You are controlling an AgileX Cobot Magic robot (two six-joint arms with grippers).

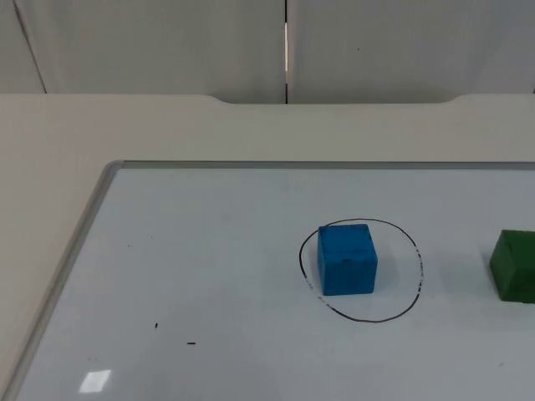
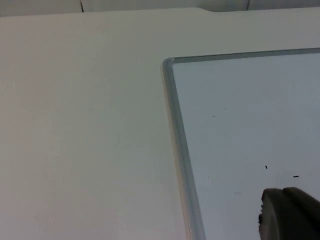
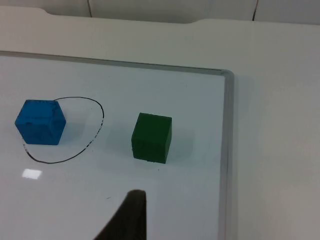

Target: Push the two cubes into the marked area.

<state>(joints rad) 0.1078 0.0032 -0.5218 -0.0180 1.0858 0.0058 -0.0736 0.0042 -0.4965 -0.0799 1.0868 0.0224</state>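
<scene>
A blue cube (image 1: pixel 347 259) stands on the whiteboard inside a hand-drawn black circle (image 1: pixel 415 276), close to the circle's left side. A green cube (image 1: pixel 514 266) rests outside the circle to its right, cut by the picture's right edge. The right wrist view has the blue cube (image 3: pixel 41 121), the circle line (image 3: pixel 100 125) and the green cube (image 3: pixel 152 137), which sits about a cube's width from the line. My right gripper (image 3: pixel 127 217) hangs over the board, short of the green cube and apart from it. My left gripper (image 2: pixel 287 215) is above the board near its left frame, far from both cubes.
The whiteboard has a grey frame (image 1: pixel 100 196) and lies on the pale table (image 1: pixel 167 125). Its corners show in the wrist views, the left corner (image 2: pixel 168 62) and the right corner (image 3: pixel 227 75). A few small black marks (image 1: pixel 191 342) dot the board. The grey partition wall (image 1: pixel 376 42) stands behind.
</scene>
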